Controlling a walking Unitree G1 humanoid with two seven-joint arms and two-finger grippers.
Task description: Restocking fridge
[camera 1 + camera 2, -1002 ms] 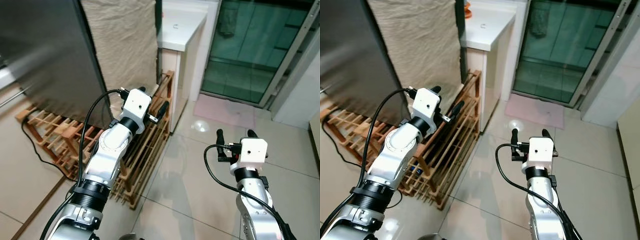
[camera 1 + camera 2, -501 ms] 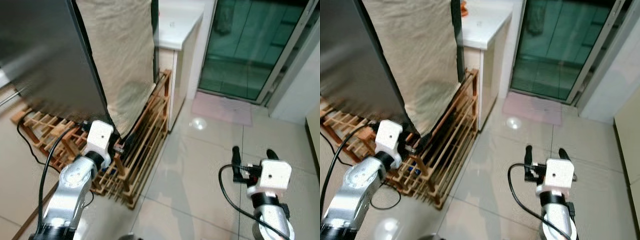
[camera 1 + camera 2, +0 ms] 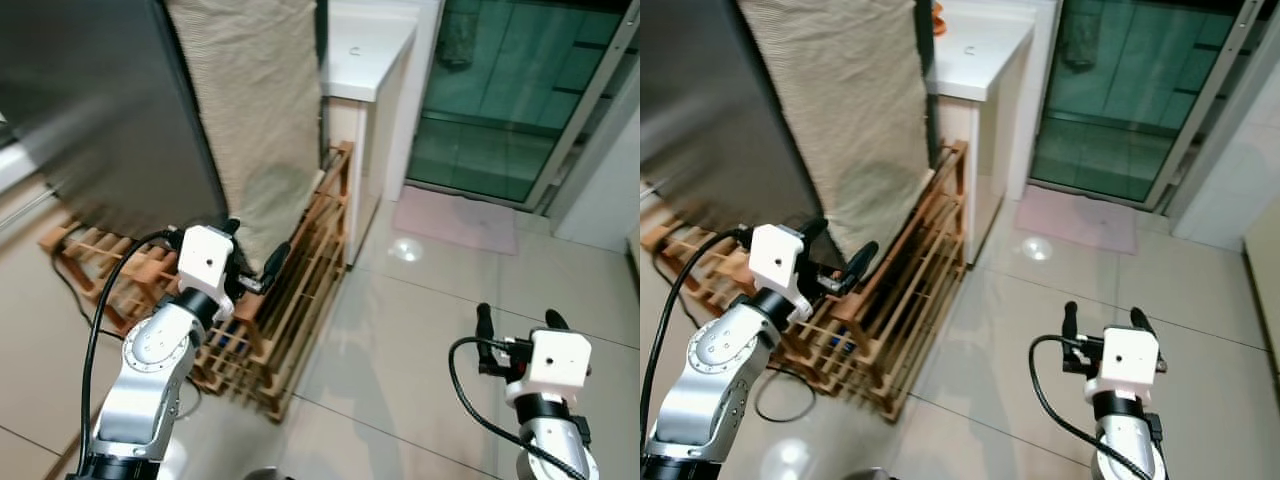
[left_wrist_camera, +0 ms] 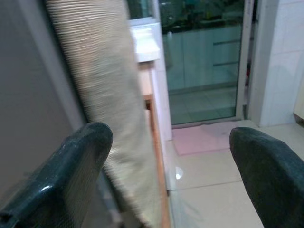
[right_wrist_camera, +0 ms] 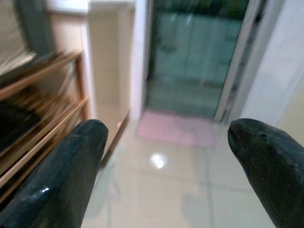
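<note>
Two grippers are raised over a glossy tiled floor [image 3: 420,330], and both have their black fingers spread apart with nothing between them. The left gripper [image 3: 250,255] hangs in front of a low wooden slatted rack [image 3: 290,290], just beside the bottom corner of the fridge [image 3: 100,100], whose dark steel face fills the upper left of the head views. A beige ribbed cloth [image 3: 255,100] drapes down the fridge's side as far as the rack. The right gripper [image 3: 515,322] hovers over bare tiles, well apart from the rack. Beyond the rack stands a white counter unit [image 3: 375,60], and further on a green-tinted glass sliding door [image 3: 500,90] with a pale pink mat [image 3: 460,222] at its foot. A black cable [image 3: 70,300] trails on the floor beside the rack. No brand, label or lettering can be read on the fridge, the counter or anything else; the wrist views are too soft to make any out.
</note>
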